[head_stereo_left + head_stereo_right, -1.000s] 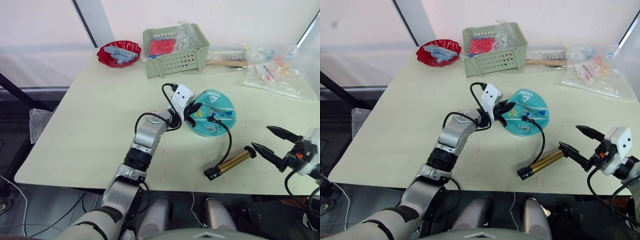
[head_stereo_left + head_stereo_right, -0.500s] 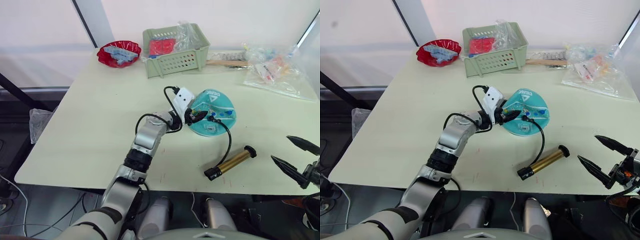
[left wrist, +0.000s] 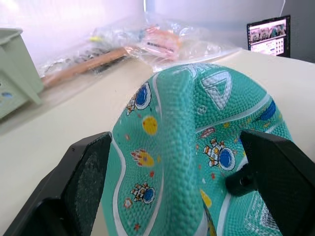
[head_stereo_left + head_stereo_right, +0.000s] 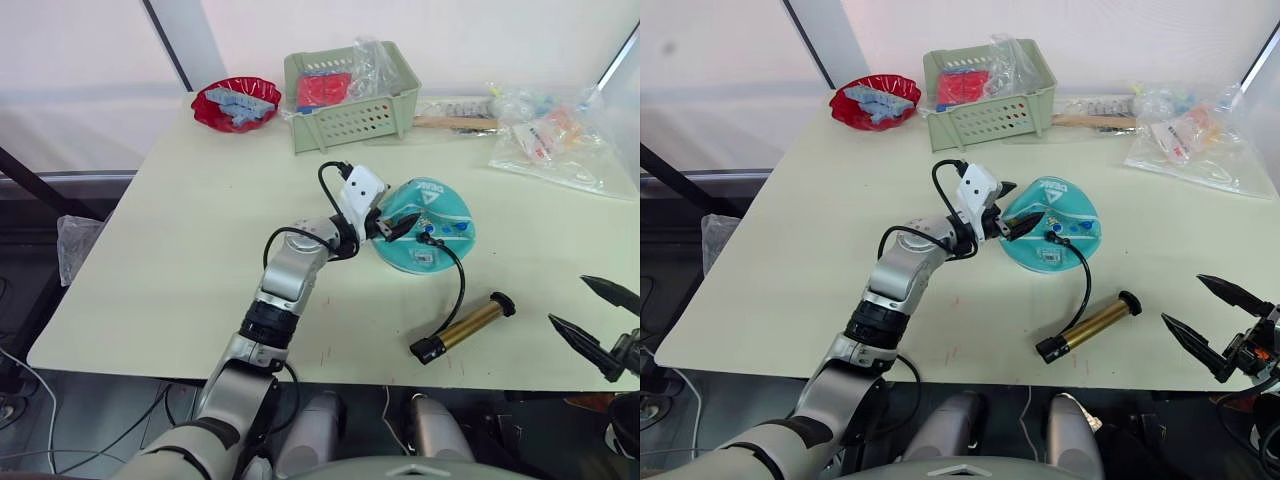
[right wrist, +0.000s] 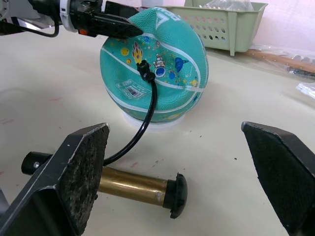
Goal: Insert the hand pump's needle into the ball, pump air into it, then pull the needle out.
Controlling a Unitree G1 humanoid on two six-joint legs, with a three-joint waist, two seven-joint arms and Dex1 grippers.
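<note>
1. The left gripper [image 4: 392, 226] sits at the ball [image 4: 425, 226], its two black fingers spread wide with the ball's rounded side between them; in the left wrist view the ball [image 3: 197, 162] bulges up between the fingers, and whether the pads press the rubber cannot be told.
2. The right gripper's fingers hang over the surface's near right part, spread wide and holding nothing, well apart from the hand pump [image 4: 461, 326].
3. The ball stands toward the middle of the surface [image 4: 200, 220], on its right half. The needle [image 5: 145, 73] is seated in the ball, and only its black fitting shows; the metal pin is hidden.
4. The thin black hose [image 4: 459, 285] curves from that fitting down to the hand pump, which lies on its side near the near edge, between ball and right gripper.
5. Along the far edge stand a red bowl [image 4: 238, 105], a green basket [image 4: 350, 98] and clear plastic bags [image 4: 545, 135].
6. The surface's left half is open.
</note>
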